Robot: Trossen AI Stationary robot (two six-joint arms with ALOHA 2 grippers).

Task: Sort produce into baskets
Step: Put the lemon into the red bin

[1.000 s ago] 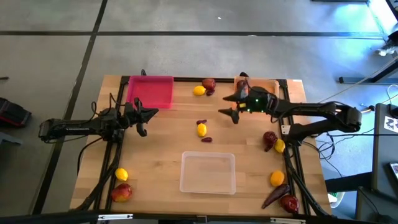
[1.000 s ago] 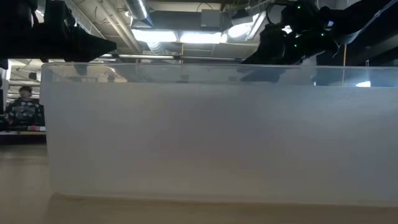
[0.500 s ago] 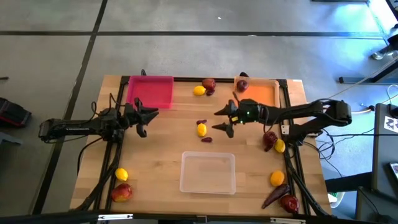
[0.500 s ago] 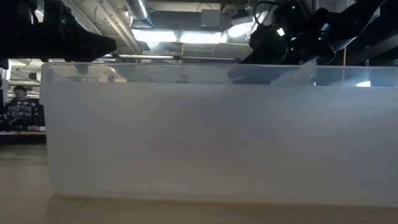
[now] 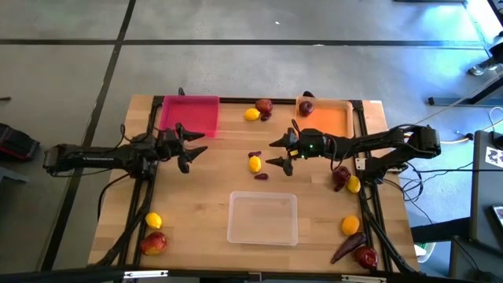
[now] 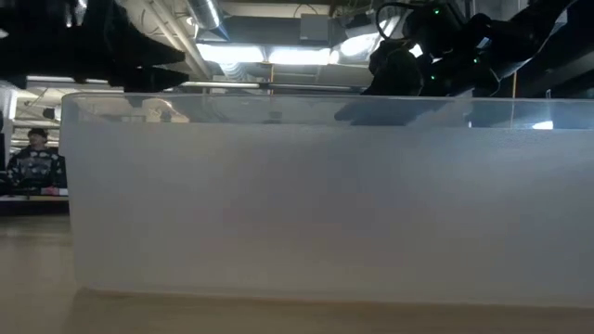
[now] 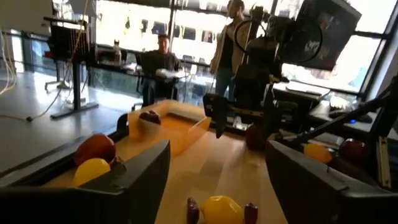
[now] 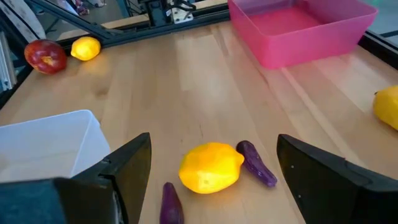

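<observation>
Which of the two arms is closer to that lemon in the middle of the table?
The right. Its open tool sits just beside the lemon, toward the orange tray. The left tool is farther off, in front of the pink tray.

A wooden table [image 5: 204,189] bears pink [image 5: 189,115], orange [image 5: 330,118] and clear trays [image 5: 262,218] amid scattered produce [image 5: 255,163].

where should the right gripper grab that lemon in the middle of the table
Probably from above, across the middle of the lemon, fingers closing on its two free sides. A purple pod lies by one end and another near it, so avoid those. The right gripper is open beside it.
</observation>
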